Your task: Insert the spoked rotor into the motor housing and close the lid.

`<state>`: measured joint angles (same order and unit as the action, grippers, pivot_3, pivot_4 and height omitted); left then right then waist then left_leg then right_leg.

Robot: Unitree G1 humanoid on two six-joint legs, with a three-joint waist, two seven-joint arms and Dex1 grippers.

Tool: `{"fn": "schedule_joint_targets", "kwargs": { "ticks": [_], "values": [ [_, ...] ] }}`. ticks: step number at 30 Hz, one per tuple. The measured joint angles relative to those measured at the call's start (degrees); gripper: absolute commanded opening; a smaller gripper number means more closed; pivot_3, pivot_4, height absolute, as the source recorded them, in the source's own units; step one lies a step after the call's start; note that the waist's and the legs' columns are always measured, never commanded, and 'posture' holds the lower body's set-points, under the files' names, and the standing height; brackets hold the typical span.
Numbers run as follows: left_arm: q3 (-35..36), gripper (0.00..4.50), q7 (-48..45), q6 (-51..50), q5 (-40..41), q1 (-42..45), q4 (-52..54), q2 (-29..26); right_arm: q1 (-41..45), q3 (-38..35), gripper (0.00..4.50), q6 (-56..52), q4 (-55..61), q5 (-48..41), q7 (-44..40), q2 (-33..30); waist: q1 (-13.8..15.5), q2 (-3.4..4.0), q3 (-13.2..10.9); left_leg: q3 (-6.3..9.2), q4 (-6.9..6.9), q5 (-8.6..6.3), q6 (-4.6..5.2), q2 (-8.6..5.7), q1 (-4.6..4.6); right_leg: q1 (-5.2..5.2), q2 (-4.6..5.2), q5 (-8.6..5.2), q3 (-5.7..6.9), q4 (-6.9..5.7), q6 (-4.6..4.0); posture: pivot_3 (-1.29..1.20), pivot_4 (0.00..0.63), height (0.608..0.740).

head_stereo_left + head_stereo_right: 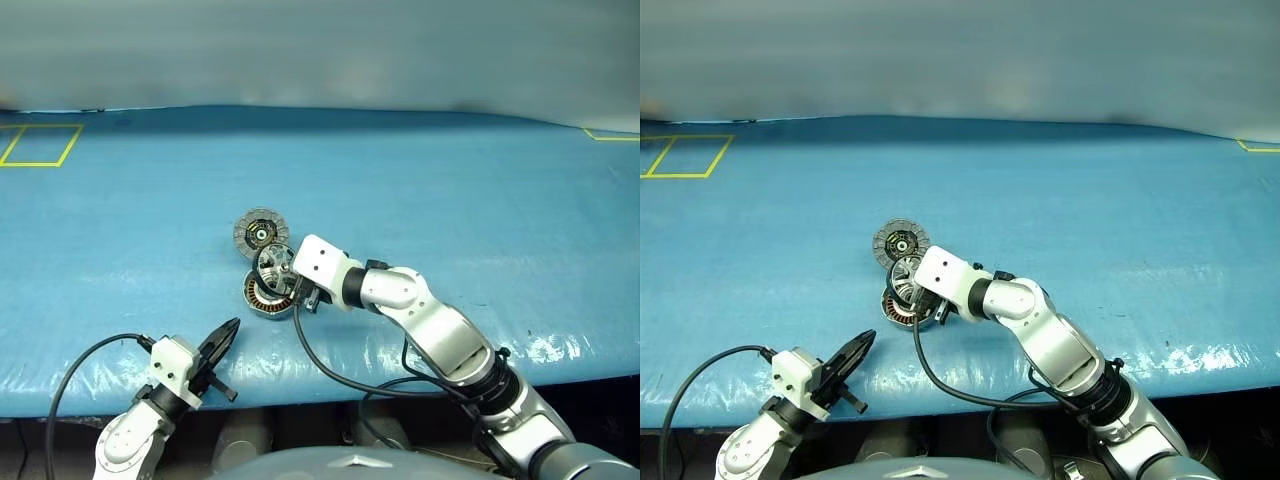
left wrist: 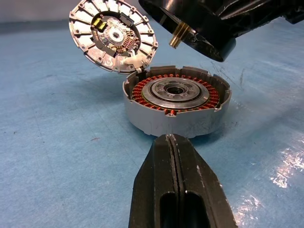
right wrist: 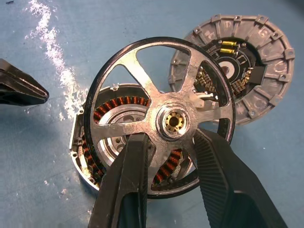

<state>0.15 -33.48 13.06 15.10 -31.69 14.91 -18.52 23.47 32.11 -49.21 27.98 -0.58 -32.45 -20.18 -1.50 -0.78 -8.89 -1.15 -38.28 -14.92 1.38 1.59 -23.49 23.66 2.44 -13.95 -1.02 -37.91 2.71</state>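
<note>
The motor housing (image 2: 175,102) sits open on the blue table, a grey cup with copper windings around a silver centre. Its lid (image 2: 114,35) stands hinged back beyond it, segmented inner face showing. My right gripper (image 3: 171,142) is shut on the spoked rotor (image 3: 166,118), one finger on each side of the hub. The rotor hangs tilted just above the housing (image 3: 109,137), apart from it, with its brass shaft end showing. My left gripper (image 2: 171,142) is shut and empty, pointing level at the housing's near wall from a short distance.
The blue table cover (image 1: 450,200) stretches wide on all sides of the parts. A yellow tape square (image 1: 40,145) marks the far left corner. The table's front edge (image 1: 330,395) runs just behind my left gripper (image 1: 225,335), where black cables hang.
</note>
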Motion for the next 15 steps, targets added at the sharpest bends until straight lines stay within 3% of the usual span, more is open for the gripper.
{"fn": "schedule_joint_targets", "kwargs": {
  "ticks": [15],
  "values": [
    [-0.01, 0.0, -0.31, 0.37, -0.38, 0.91, -1.47, 0.38, -0.91, 0.96, 1.12, 0.51, -0.85, 0.11, -0.06, -0.6, -0.07, -0.16, 0.15, 0.0, 0.01, 0.0, 0.0, 0.02, 0.1, -0.09, -0.02, 0.01, 0.0, -0.02, 0.01, 0.0, 0.15, 0.74]
  ]
}}
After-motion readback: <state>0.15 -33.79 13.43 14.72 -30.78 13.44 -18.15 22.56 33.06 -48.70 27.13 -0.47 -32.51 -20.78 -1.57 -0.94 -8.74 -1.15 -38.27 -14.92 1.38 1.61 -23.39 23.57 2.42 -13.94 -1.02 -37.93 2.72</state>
